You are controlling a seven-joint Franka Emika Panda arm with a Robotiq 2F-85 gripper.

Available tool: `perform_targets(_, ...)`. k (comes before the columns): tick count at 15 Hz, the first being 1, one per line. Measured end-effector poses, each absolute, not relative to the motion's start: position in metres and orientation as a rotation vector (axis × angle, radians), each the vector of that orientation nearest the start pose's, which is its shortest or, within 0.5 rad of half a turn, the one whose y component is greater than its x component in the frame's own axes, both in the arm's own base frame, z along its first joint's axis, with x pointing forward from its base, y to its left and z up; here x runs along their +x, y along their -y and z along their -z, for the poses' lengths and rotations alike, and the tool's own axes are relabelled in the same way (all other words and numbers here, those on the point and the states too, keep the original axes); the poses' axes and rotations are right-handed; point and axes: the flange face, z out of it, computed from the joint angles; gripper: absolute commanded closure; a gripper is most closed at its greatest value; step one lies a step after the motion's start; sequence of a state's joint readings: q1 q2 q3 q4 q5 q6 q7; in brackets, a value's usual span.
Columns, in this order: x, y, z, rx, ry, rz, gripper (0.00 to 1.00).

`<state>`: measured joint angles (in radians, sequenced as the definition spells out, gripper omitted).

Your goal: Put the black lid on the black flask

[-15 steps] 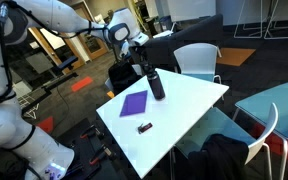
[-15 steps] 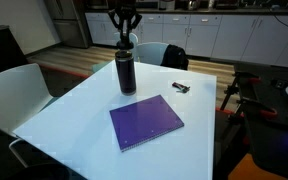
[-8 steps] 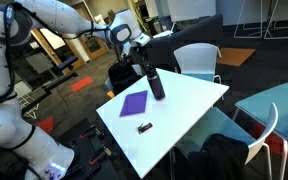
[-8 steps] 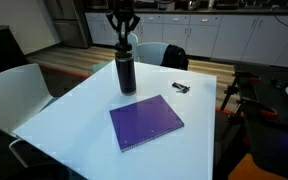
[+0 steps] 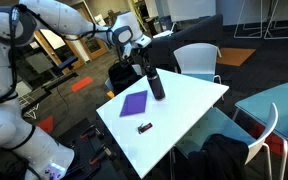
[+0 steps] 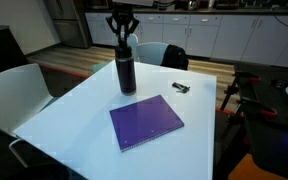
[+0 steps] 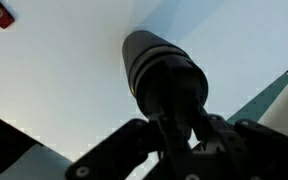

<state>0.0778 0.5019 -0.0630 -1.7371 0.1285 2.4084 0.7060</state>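
Note:
The black flask (image 6: 126, 72) stands upright near the far side of the white table (image 6: 74, 120); it also shows in an exterior view (image 5: 156, 86). My gripper (image 6: 124, 38) hangs straight above it, fingers drawn together on the black lid (image 6: 124, 43) right at the flask's mouth. In the wrist view I look down the flask (image 7: 144, 55); the round lid (image 7: 174, 90) covers its top and my gripper (image 7: 181, 125) fingertips meet at it. I cannot tell whether the lid is seated.
A purple notebook (image 6: 146, 120) lies in the table's middle. A small dark reddish oblong object (image 6: 181, 89) lies near one edge. White chairs (image 5: 196, 60) stand around the table and a black bag (image 5: 122, 76) sits behind it.
My gripper has shifted very slightly above the flask. The lid has moved slightly down with it; the flask and the other things have not moved.

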Motion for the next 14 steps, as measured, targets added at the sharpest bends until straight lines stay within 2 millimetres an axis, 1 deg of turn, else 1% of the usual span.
perform_targets(1, 0.682, -0.016, -0.306, -2.795, -1.13, 0.207, 0.52)
perform_targets(2, 0.682, -0.016, -0.306, -2.796, -1.129, 0.205, 0.51)
perform_targets(3, 0.682, -0.017, -0.305, -2.796, -1.129, 0.204, 0.46)
perform_targets(6, 0.683, -0.017, -0.306, -2.795, -1.128, 0.207, 0.22)
perform_targets(9, 0.685, -0.017, -0.309, -2.792, -1.126, 0.217, 0.01)
perform_targets(12, 0.686, -0.016, -0.316, -2.787, -1.125, 0.232, 0.0)
perform_targets(14, 0.686, -0.014, -0.325, -2.778, -1.126, 0.25, 0.0)
